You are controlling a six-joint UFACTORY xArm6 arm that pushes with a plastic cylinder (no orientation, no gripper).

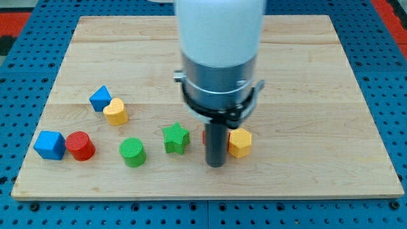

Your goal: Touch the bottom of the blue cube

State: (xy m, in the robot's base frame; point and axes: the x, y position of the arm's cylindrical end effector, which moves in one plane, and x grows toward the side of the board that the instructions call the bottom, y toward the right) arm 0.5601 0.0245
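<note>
A blue triangular block sits at the board's left, touching a yellow block (116, 111) on its lower right. The blue cube, a larger block (49, 145), lies near the left edge next to a red cylinder (80, 145). My tip (216, 165) rests on the board near the bottom centre, far to the right of the blue cube. It stands just left of a yellow hexagonal block (240, 142) and in front of a mostly hidden red block (205, 135).
A green cylinder (133, 152) and a green star (175, 138) lie between my tip and the blue blocks. The wooden board (318, 76) rests on a blue pegboard. The arm's white and grey body (219, 51) hides the board's upper middle.
</note>
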